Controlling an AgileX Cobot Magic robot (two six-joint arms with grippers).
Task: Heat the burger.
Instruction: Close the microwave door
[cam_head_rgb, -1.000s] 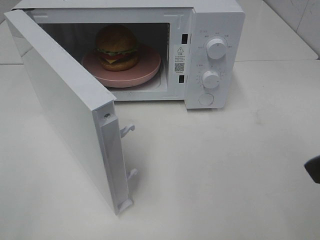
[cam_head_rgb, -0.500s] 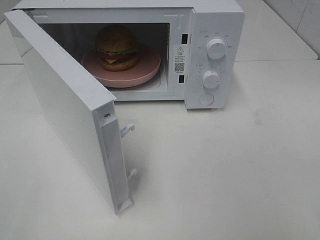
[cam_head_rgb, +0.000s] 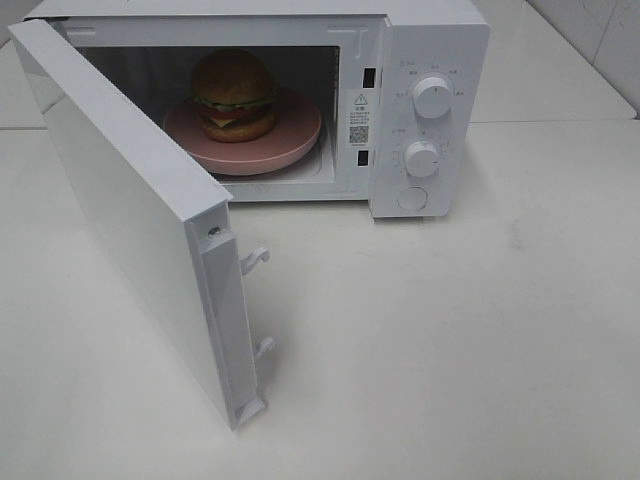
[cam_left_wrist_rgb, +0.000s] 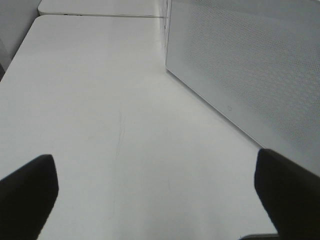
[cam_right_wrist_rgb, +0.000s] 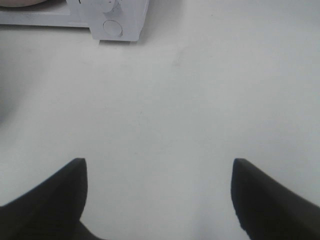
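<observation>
While burger (cam_head_rgb: 234, 95) sits inside microwave (cam_head_rgb: 432, 45), end effectors (cam_left_wrist_rgb: 155, 192) (cam_right_wrist_rgb: 159, 195) apart

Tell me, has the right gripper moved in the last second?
Yes. The right gripper has slipped off the high view's right edge, going rightward, farther from the microwave, and is now out of that frame.

A kitchen mock-up, I'd say: white microwave oven (cam_head_rgb: 430, 100) at twelve o'clock on my white surface (cam_head_rgb: 450, 350), burger (cam_head_rgb: 235, 95) inside it, tiled wall (cam_head_rgb: 610, 40) at two o'clock.

Burger (cam_head_rgb: 234, 94) upright on pink plate (cam_head_rgb: 290, 145) (inside open microwave (cam_head_rgb: 440, 40)).
</observation>
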